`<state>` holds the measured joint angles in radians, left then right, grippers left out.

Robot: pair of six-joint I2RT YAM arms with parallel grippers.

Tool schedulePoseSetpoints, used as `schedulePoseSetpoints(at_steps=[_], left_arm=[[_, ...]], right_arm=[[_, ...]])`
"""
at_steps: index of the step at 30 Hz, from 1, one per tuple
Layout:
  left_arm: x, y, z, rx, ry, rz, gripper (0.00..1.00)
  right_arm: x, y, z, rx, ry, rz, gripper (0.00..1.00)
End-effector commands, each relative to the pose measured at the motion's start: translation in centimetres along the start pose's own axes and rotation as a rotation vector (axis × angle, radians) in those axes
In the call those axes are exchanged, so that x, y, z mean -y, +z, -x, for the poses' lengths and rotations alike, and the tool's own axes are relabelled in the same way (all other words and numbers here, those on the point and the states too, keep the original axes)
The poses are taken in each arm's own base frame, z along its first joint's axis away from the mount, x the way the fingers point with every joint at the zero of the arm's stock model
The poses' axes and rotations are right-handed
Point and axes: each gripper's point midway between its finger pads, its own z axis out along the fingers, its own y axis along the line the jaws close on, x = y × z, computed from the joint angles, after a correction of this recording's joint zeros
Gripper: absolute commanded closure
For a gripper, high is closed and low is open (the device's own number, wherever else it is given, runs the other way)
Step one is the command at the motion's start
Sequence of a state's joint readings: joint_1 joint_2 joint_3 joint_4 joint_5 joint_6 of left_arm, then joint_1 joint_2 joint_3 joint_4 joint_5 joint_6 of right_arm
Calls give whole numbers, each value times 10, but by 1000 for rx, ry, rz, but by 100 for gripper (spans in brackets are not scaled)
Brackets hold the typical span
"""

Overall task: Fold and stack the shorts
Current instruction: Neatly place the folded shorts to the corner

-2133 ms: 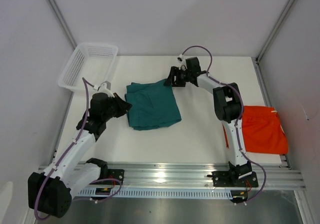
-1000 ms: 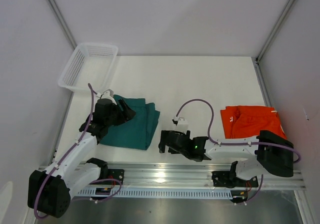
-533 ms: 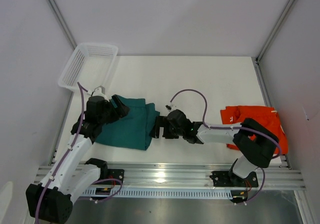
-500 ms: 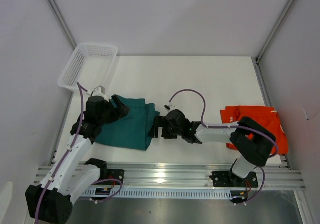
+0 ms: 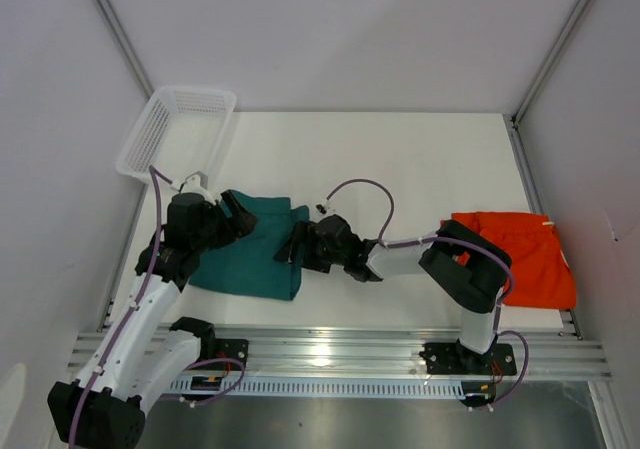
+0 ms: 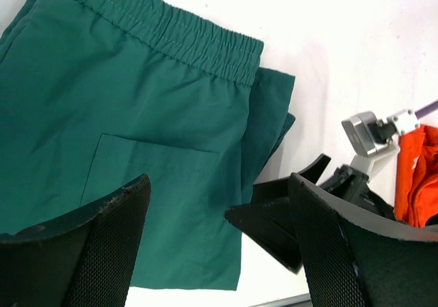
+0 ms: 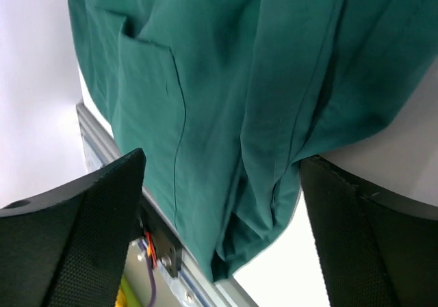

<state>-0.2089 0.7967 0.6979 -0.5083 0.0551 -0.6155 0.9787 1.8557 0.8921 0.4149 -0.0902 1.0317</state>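
White bench [image 5: 400, 159] inside pale walls, seen from above. All places are taken from the green shorts [image 5: 262, 254].

- Up and left of the green shorts, at the bench's far left corner: white mesh basket [image 5: 180, 129], well apart from them.
- Above their upper left part: left claw [image 5: 240, 216], spread wide and holding nothing. Its wrist view looks down past both fingers onto the elastic waistband [image 6: 157, 37] and a back pocket. The fabric lies flat below the fingers.
- The green shorts lie folded in the near left part of the bench. Several layers show along their right edge.
- At that right edge: right claw [image 5: 296, 245], also spread wide. Its wrist view shows the layered edge ahead of the open fingers, not yet pinched.
- Well to the right of the green shorts, against the right wall: orange shorts [image 5: 530, 259], lying flat, no claw on them.

Judgement: the green pair looks folded. The step in hand is probably taking it by both edges to tidy it or carry it for stacking. To do it well:

- Keep each lower finger skimming the bench, so it slides under every layer.
- Push in deep enough that no loose ply escapes.
- Press both claws together at the same moment.
- Lift level, so the fold does not slump open.
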Motion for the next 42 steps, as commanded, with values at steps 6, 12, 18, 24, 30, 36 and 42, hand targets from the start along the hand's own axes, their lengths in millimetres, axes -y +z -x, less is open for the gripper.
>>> schedulePoseSetpoints(at_steps=[6, 12, 18, 24, 30, 36, 42], left_arm=[[5, -8, 13, 38, 30, -12, 16], [-1, -1, 8, 27, 31, 7, 16], [-2, 7, 2, 10, 27, -1, 16], [-3, 22, -5, 0, 25, -23, 17], [-18, 46, -32, -43, 0, -16, 16], [-10, 61, -43, -55, -3, -112, 13], [-33, 70, -40, -42, 19, 0, 8]], right_arm=[[40, 25, 6, 39, -18, -218, 35], [50, 28, 25, 59, -48, -228, 84], [87, -12, 63, 73, -159, -375, 100], [135, -73, 71, -35, -202, -450, 93], [147, -106, 84, -42, -163, -369, 15], [142, -108, 104, -17, -131, -298, 7], [138, -91, 107, -32, -121, -237, 6]])
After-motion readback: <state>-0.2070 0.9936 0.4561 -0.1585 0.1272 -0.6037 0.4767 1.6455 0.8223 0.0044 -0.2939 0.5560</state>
